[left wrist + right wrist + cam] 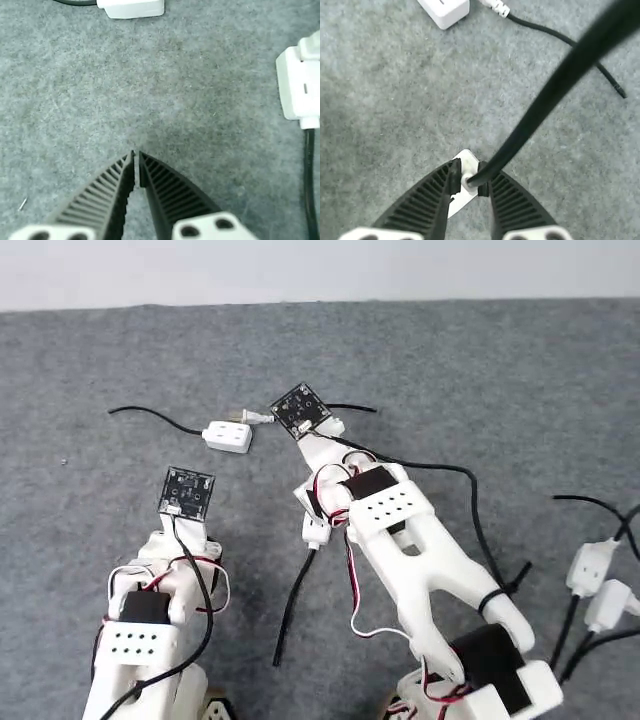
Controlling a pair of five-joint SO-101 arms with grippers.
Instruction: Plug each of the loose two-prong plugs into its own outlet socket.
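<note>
White two-prong plug (469,160) on a black cord (560,80), pinched between the right gripper (468,168) fingers, near the white outlet block (445,10). A second plug (495,6) lies just beside the block. Left gripper (136,156) closed, empty.

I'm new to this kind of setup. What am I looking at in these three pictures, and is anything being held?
These are two small white robot arms working over a grey carpet. The high view looks down on both: the left arm and the right arm. The other two pictures come from a camera on each arm's wrist, looking along its black pincer. On the carpet lie a white socket block, a loose plug just beside it, and more white connectors on black cables off to the side. The left pincer is shut on nothing. The right pincer is clamped on a white plug, and its black cable rises toward the camera.
</note>
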